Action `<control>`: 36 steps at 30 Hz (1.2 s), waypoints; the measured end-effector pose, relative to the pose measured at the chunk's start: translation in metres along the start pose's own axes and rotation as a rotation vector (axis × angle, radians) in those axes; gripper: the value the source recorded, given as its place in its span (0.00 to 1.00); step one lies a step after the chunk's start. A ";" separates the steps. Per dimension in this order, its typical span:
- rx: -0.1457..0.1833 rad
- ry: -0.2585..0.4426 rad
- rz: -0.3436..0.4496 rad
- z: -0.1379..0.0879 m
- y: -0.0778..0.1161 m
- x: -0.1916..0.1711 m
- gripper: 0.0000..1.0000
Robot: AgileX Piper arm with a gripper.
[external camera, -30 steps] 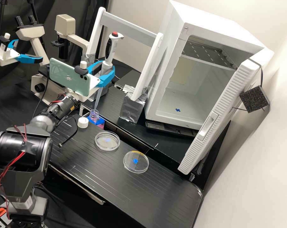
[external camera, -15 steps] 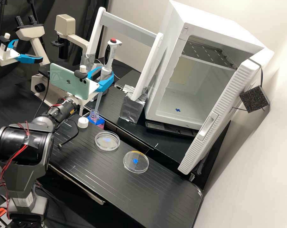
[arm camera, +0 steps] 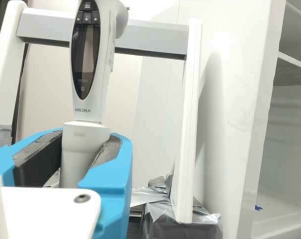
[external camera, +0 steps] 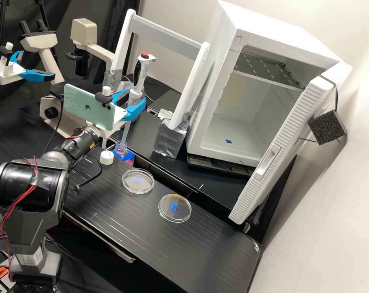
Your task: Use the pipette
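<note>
The foil (external camera: 168,140) looks crinkled and shiny — the pipette (external camera: 140,81) smooth plastic, the petri dishes (external camera: 168,214) clear, glossy.

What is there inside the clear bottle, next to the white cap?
The clear bottle holds the lower end of the pipette tip and what looks like pink liquid. Its bottom is hidden behind the bench, so the liquid's depth is unclear.

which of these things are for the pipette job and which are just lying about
For the job:
- pipette, in the gripper
- open bottle at its tip
- white cap, likely
- two dishes, probably

Just about:
- microscope
- open white cabinet
- white frame
- black block
</note>
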 end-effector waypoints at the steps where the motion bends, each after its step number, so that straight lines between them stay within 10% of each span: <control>1: 0.003 -0.003 -0.005 0.001 -0.001 -0.001 0.00; 36: -0.013 -0.043 -0.101 0.017 -0.031 -0.009 0.00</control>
